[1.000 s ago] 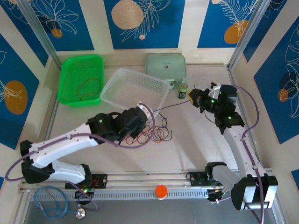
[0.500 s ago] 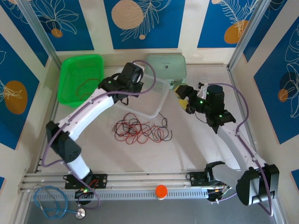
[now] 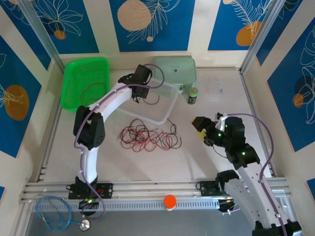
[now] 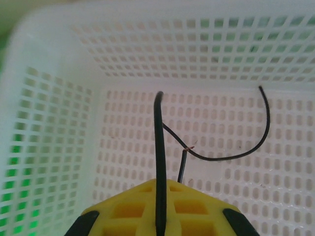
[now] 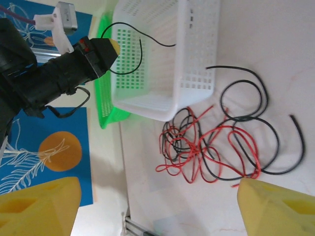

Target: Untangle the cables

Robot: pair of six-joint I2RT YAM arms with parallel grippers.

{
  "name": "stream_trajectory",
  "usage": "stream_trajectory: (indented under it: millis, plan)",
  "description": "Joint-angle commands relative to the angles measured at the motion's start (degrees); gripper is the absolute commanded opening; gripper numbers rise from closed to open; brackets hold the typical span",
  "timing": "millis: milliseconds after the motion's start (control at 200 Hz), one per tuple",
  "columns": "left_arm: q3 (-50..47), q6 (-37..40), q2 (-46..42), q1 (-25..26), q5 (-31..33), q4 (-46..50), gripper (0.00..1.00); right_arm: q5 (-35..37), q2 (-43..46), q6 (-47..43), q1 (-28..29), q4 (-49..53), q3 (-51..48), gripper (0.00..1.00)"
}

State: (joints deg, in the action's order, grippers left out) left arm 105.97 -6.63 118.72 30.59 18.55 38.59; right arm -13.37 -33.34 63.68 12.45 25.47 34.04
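Right gripper [image 3: 200, 129] is pulling back toward the lower right, jaws gaping; left gripper [image 4: 160, 206] is pinching a light, limp black strand [image 4: 159, 137] over the white basket [image 3: 166, 109] (upper centre). Remaining cables [image 3: 147, 137] are lying tangled mid-frame, probably best gripped at a loose end.

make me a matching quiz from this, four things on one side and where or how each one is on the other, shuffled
Things
1. left pincer
2. right pincer
3. red and black cable tangle
4. single red cable

Place or state
a. lying in the green basket
b. open, holding nothing
c. on the table next to the white basket
d. shut on a thin black cable above the white basket

Pairs: 1-d, 2-b, 3-c, 4-a
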Motion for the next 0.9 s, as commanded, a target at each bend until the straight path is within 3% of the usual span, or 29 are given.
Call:
stream_trajectory:
  millis: [0, 250, 365, 570, 895]
  plan:
    - [0.55, -3.08, 1.16, -0.27, -5.75, -0.95, 0.00, 3.26, -0.57, -2.58, 0.86, 7.56, -1.68, 0.77]
    - [-7.87, -5.06, -6.82, 0.17, -12.39, -6.50, 0.58, 7.33, -13.61, -4.45, 9.07, 0.60, -3.15, 0.67]
    - [-5.63, -3.61, -10.01, 0.50, -14.00, -4.39, 0.74, 8.12, -24.13, -9.25, 11.83, -1.33, 1.26, 0.57]
    - [-2.37, -2.17, -14.95, 1.58, -16.32, -0.99, 0.86, 11.89, -38.57, -20.26, 16.42, -7.27, 7.73, 0.51]
    - [-11.70, -3.60, -28.55, 5.49, -13.59, -0.14, 0.91, 13.38, -47.73, -26.20, 18.42, -17.49, 10.30, 0.54]
